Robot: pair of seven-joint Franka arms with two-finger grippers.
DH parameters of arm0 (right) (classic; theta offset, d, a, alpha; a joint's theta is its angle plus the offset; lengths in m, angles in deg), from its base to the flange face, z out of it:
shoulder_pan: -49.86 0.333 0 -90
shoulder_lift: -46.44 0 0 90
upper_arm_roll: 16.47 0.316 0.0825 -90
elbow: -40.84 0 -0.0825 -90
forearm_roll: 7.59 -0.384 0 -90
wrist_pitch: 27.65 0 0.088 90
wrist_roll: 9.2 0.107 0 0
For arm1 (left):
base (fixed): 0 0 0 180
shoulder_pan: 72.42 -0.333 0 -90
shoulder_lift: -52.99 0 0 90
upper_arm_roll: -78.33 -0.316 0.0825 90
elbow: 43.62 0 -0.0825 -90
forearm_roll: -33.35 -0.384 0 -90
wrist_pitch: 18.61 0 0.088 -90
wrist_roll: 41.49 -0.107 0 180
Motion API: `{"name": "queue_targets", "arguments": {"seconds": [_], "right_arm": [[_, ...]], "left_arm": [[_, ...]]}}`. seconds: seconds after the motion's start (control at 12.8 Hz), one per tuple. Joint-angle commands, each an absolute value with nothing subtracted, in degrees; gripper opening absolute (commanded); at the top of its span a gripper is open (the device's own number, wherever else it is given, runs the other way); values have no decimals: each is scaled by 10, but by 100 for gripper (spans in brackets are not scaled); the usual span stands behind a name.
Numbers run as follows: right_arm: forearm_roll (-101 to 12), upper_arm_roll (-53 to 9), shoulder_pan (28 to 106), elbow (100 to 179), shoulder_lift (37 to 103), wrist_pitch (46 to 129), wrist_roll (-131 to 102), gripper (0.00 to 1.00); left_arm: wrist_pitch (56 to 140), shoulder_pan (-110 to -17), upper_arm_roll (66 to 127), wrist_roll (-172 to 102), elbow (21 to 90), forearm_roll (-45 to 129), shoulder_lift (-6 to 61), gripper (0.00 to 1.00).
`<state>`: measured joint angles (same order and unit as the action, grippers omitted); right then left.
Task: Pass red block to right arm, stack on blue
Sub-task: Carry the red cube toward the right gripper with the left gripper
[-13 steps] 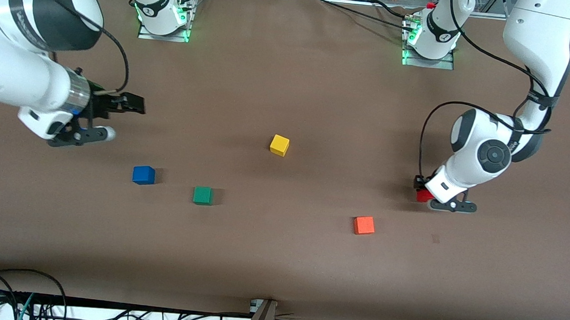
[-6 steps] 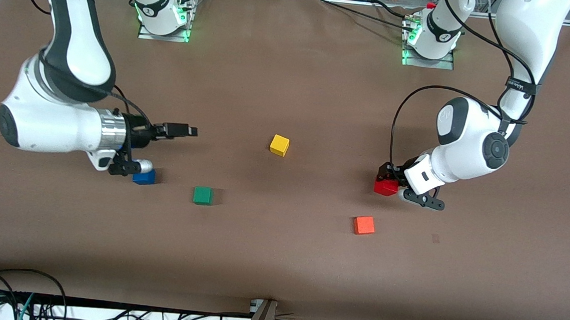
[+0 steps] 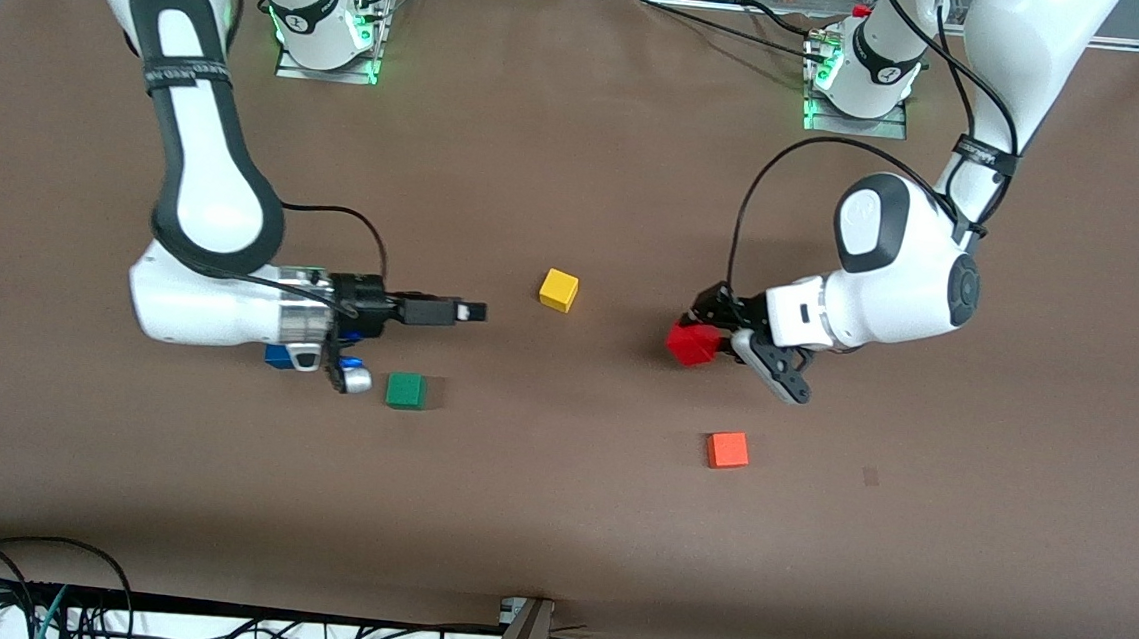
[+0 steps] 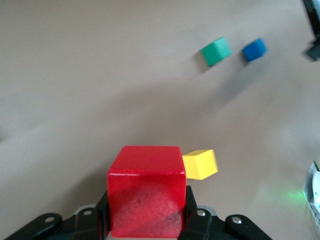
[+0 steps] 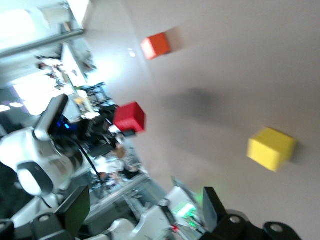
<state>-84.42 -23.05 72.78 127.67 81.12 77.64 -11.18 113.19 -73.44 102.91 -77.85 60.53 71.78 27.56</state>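
My left gripper [image 3: 704, 335] is shut on the red block [image 3: 690, 345] and holds it in the air, over the table between the yellow and orange cubes. In the left wrist view the red block [image 4: 146, 192] fills the gap between the jaws. My right gripper [image 3: 471, 311] lies level above the table, open and empty, pointing at the red block from beside the yellow cube. In the right wrist view its fingers [image 5: 76, 209] stand wide apart, with the red block [image 5: 130, 117] ahead of them. The blue cube [image 3: 275, 356] lies mostly hidden under the right wrist; it shows in the left wrist view [image 4: 254, 49].
A yellow cube [image 3: 559, 290] sits mid-table between the grippers. A green cube [image 3: 405, 390] lies beside the blue cube, nearer the front camera than the right gripper. An orange-red cube [image 3: 727, 450] lies nearer the front camera than the red block.
My left gripper has lifted the red block off the table and carried it toward the middle. My right arm has swung in over the blue cube, its gripper reaching toward the middle.
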Motion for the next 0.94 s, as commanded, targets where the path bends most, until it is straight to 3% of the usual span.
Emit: {"name": "queue_targets", "arguments": {"seconds": [0.0,0.55,0.86], "right_arm": [[-925,-233,754,1269,838,797,-115,100],[-1036,-232,766,1312,852,776,-189,100],[-1044,-233,747,1351,858,720,-277,100]], "left_arm": [[1128,-737,1065,-896,559,767,242,0],[1128,-722,1107,-1338,488,990,133,0],[1126,-715,1108,-1406,464,1064,131,3]]}}
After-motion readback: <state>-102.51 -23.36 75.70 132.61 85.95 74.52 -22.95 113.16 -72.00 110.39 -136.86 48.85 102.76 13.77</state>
